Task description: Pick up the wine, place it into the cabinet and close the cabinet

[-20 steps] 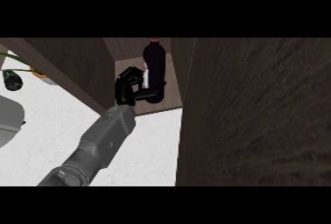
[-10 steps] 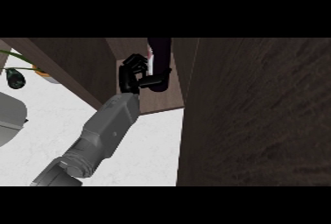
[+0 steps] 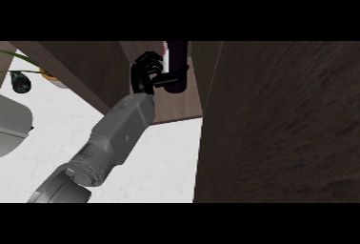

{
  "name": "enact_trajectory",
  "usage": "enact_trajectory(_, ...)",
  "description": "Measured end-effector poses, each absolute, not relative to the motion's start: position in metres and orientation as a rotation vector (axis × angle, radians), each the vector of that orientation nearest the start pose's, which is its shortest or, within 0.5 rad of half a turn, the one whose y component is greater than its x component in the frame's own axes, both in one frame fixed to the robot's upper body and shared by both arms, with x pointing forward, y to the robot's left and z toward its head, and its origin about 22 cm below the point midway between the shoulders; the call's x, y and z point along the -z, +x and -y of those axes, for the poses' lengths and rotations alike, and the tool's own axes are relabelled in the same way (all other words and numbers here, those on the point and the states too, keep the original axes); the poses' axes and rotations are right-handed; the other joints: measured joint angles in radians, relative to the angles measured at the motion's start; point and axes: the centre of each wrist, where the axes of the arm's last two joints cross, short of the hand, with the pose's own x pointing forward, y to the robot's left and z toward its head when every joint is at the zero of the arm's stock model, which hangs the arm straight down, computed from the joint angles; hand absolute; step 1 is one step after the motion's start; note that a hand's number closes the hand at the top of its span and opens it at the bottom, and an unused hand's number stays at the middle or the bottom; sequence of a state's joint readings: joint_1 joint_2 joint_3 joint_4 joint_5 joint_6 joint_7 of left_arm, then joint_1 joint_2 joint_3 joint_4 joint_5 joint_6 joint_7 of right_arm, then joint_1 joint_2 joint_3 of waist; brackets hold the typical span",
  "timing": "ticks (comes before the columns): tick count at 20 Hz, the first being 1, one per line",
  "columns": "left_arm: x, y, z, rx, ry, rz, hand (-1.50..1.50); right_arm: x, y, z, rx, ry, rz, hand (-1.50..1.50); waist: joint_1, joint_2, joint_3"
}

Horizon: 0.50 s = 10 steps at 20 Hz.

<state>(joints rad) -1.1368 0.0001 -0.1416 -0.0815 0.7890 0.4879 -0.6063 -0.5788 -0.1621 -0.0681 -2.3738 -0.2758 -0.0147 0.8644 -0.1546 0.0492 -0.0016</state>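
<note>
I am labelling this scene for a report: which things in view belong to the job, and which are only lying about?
Job: wine, gripped by the left hand; cabinet; cabinet door, open.
Lying about: green leaves; dark rounded object beside them; grey object at the left edge; counter.

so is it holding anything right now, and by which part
Yes: the left hand holds the wine bottle, fingers and thumb curled round its lower body, inside the cabinet.

Counter point(image 3: 163, 157) in front, cabinet point(image 3: 174, 107) behind w/ wine point(image 3: 178, 57) inside, door point(image 3: 281, 119) at R
</note>
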Motion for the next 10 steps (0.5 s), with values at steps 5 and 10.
enact_trajectory(5,-0.017,0.426,-0.111,-0.3,0.222,1.565,1.5,-0.277,0.186,0.207,-0.319,0.3,1.997,-1.5,0.003,0.003,0.0)
enact_trajectory(10,-0.021,0.431,-0.128,-0.179,0.399,1.611,1.5,-0.277,0.186,0.205,-0.323,0.312,2.002,-1.5,0.001,0.009,0.001)
